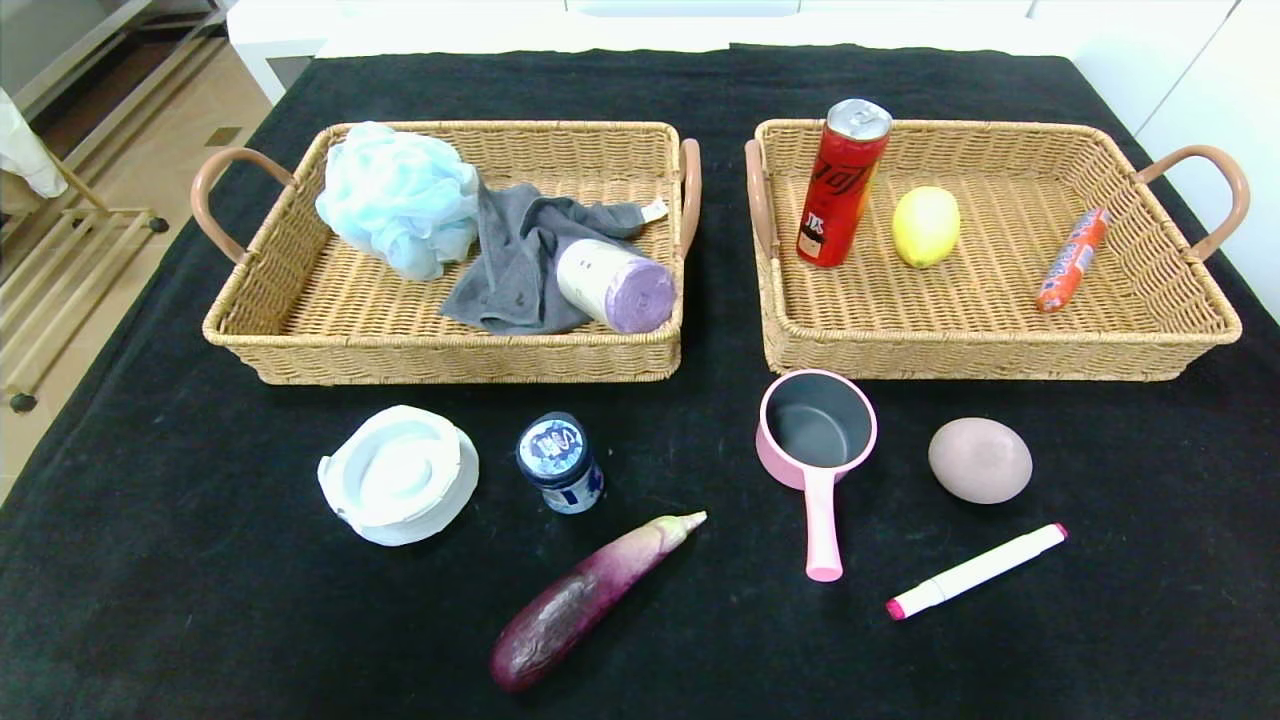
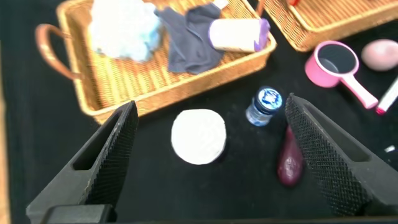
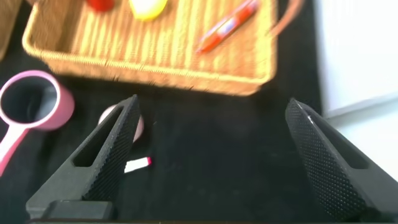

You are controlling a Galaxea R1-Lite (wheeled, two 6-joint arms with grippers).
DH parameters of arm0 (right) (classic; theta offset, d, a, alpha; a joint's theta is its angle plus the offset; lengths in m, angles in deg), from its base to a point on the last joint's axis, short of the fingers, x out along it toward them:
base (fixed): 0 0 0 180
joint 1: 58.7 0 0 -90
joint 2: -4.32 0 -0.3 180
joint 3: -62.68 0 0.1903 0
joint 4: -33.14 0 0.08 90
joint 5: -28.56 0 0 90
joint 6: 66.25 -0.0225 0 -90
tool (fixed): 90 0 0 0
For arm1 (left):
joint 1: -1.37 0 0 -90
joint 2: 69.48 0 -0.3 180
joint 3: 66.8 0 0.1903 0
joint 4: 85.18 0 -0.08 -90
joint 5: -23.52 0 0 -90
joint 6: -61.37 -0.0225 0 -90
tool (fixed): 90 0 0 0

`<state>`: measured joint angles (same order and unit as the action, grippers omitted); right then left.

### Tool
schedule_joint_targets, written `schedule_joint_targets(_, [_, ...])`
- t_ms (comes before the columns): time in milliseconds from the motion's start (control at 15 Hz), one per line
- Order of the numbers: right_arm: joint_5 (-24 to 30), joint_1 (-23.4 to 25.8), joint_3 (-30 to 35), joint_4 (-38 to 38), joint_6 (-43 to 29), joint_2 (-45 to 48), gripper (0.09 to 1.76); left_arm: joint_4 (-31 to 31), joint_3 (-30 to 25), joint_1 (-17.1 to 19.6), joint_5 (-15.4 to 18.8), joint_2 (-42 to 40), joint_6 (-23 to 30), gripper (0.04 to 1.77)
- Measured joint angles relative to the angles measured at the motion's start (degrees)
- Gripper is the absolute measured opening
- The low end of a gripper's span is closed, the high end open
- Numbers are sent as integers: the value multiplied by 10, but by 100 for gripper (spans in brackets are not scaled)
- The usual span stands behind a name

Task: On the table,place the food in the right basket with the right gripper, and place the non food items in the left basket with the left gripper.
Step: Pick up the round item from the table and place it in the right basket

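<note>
On the black table lie a white round container [image 1: 400,474], a blue-capped jar [image 1: 560,464], a purple eggplant [image 1: 585,600], a pink pot [image 1: 815,432], a brownish egg-shaped thing [image 1: 979,459] and a white marker [image 1: 975,571]. The left basket [image 1: 440,362] holds a blue sponge, a grey cloth and a roll. The right basket [image 1: 1000,355] holds a red can, a lemon and a sausage. My left gripper [image 2: 211,106] is open and empty above the white container [image 2: 198,136] and the jar [image 2: 265,106]. My right gripper [image 3: 212,102] is open and empty over the table near the right basket's front wall [image 3: 161,71].
Neither arm shows in the head view. The table's right edge and a white surface [image 3: 367,81] lie close beside the right basket. A wooden rack [image 1: 60,260] stands off the table's left side.
</note>
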<state>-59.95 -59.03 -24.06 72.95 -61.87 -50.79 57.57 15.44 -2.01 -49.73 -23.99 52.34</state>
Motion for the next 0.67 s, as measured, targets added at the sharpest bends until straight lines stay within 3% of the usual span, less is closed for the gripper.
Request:
schedule_joint_targets(400, [26, -22, 13, 2, -16, -90, 171, 9, 5, -101, -21, 83, -3, 172])
schedule_joint_targets(533, [26, -45, 14, 1, -21, -113, 171, 10, 5, -130, -44, 107, -4, 172])
schedule_joint_targets(667, [24, -67, 14, 0, -26, -133, 171, 12, 5, -162, -88, 127, -4, 172])
